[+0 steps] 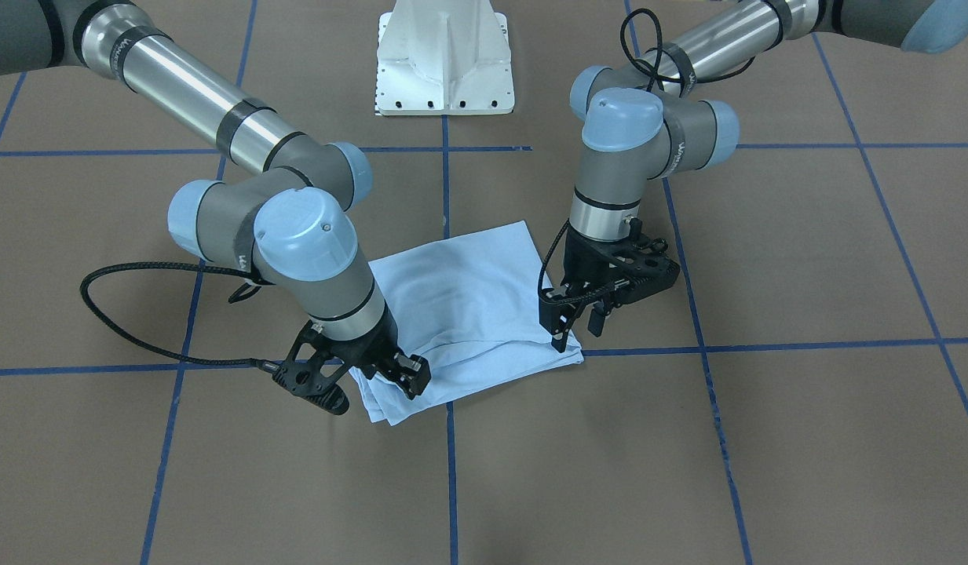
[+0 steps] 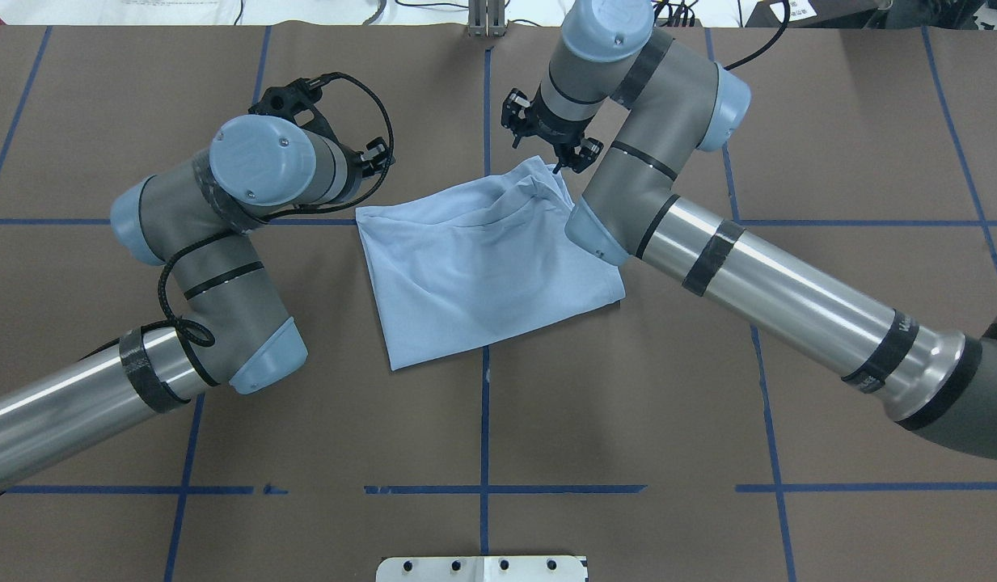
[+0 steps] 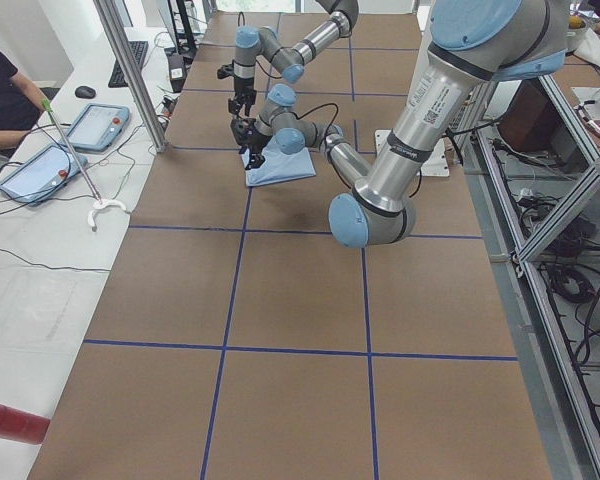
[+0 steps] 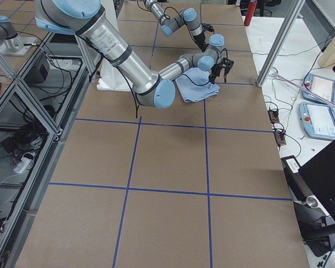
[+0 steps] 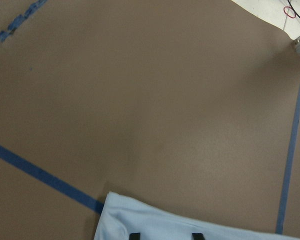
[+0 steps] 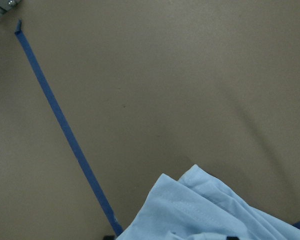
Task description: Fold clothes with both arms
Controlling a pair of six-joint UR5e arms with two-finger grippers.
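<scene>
Desk [image 1: 484, 486] centre carries the light blue T-shirt [image 1: 468, 306], folded flat. Left gripper [image 1: 578, 329] sits over one operator-side corner, right gripper [image 1: 405, 375] over the other — both with fingers apart, holding nothing.

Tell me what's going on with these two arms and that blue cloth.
A thin light blue T-shirt lies on the brown table, already folded into a compact, roughly square bundle. The black left tool and the black right tool are raised above the two corners of its edge farthest from the robot's base, one at each. Both look open, with their fingers parted over the fabric. The shirt lies flat and nothing is lifted.
</scene>
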